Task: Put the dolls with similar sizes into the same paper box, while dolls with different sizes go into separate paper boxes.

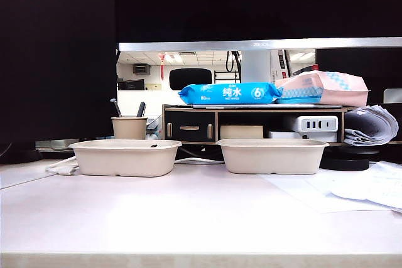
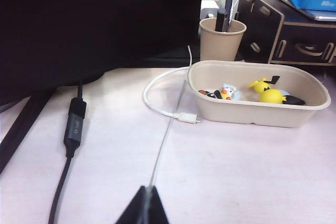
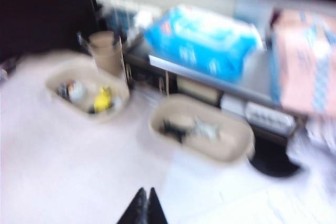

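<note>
Your dolls all sat inside the 2 paper boxes, so the sorting looked finished

The left paper box (image 2: pixel 252 109) held the yellow-and-black doll (image 2: pixel 271 93) and the pale-blue doll (image 2: pixel 228 92), with something dark beside them that you could not identify. In the blurred right wrist view the right paper box (image 3: pixel 231 148) held a dark doll (image 3: pixel 172 127) and a pale greyish doll (image 3: pixel 206 127). No doll lay on the table (image 1: pixel 188 211), so you probably had nothing left to place. Your left gripper (image 2: pixel 147 208) sat pinched together and empty, low over the table and well short of the left box. Your right gripper (image 3: pixel 144 209), also closed and empty, hung high above the table, well apart from both boxes
</note>
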Tool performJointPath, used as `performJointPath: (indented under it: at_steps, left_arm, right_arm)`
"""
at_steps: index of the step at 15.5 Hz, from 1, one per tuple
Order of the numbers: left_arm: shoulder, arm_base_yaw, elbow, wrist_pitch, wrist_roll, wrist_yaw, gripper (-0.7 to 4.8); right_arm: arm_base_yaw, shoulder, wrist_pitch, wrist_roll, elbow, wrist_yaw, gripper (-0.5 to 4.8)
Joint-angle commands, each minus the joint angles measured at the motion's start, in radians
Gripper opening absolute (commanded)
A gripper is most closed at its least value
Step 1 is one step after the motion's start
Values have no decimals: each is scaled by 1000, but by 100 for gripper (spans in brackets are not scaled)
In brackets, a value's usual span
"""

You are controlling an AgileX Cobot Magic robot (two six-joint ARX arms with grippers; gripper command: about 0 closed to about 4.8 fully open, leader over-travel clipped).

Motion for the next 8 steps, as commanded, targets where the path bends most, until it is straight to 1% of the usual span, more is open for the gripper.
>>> performJointPath:
  at_steps: [1, 8]
  left_arm:
    - [0, 1, 1, 9, 1, 3, -5]
    - [0, 1, 1, 9, 1, 3, -5]
  right_arm:
    - [1, -116, -92, 3, 5, 2, -5]
    - [1, -363, -101, 1, 5, 1, -5]
